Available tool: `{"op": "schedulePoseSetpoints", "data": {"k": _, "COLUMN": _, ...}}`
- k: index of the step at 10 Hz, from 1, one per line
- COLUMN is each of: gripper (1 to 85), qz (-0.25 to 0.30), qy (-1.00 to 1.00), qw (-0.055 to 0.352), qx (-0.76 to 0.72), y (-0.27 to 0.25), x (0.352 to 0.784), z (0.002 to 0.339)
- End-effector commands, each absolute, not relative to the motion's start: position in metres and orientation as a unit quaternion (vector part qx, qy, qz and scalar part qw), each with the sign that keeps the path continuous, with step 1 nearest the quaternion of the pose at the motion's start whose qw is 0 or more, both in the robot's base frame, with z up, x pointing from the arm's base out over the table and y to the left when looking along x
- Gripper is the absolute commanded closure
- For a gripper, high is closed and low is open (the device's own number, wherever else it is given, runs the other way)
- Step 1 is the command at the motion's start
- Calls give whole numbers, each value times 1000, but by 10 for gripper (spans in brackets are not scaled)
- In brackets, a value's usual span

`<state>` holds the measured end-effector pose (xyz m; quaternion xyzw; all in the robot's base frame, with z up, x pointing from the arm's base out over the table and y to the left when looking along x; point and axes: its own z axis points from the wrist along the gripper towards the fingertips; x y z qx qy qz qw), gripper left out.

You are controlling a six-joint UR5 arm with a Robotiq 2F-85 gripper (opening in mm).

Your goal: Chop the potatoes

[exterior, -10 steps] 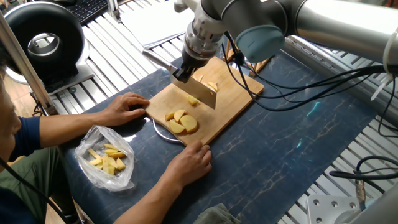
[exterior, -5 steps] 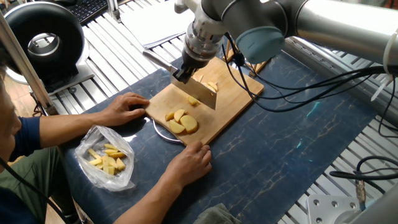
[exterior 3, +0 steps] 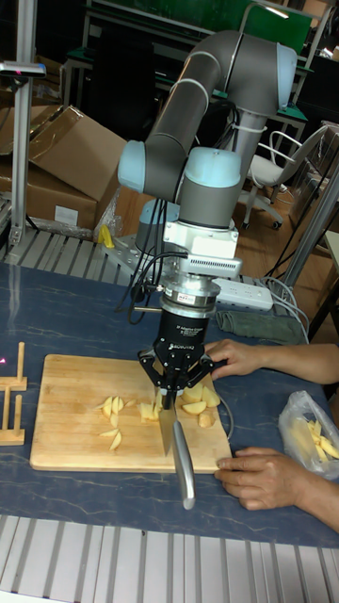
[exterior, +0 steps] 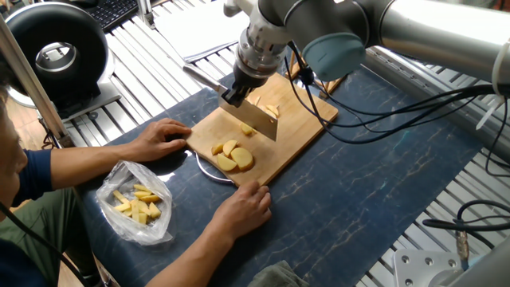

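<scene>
Nothing has moved since a second ago: gripper point(exterior: 234, 97) clamps the knife point(exterior: 256, 118), blade apparently resting on the cutting board point(exterior: 299, 126). Potatoes point(exterior: 232, 155) lie at the blade's seven o'clock, between a person's hands point(exterior: 162, 138).

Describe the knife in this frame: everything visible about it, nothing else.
The knife is a broad, cleaver-like blade of grey metal with a slim metallic handle. The claw is shut on it, holding the blade on edge over the wooden cutting board. Its cutting edge comes down among the potatoes, right at one small piece; whether it has cut through cannot be told. In the tall fixed view the handle sticks out past the board's near edge, towards the person's hand, without touching it.
</scene>
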<state>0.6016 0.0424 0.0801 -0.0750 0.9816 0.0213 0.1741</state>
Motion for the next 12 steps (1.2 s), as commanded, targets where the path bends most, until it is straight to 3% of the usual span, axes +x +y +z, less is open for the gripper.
{"op": "schedulePoseSetpoints", "data": {"k": 1, "gripper": 847, "qz": 26, "qy": 981, "qw": 176, "qx": -70, "y": 44, "x": 602, "z": 81}}
{"op": "schedulePoseSetpoints", "data": {"k": 12, "gripper": 847, "qz": 19, "qy": 978, "qw": 192, "qx": -78, "y": 38, "x": 604, "z": 69}}
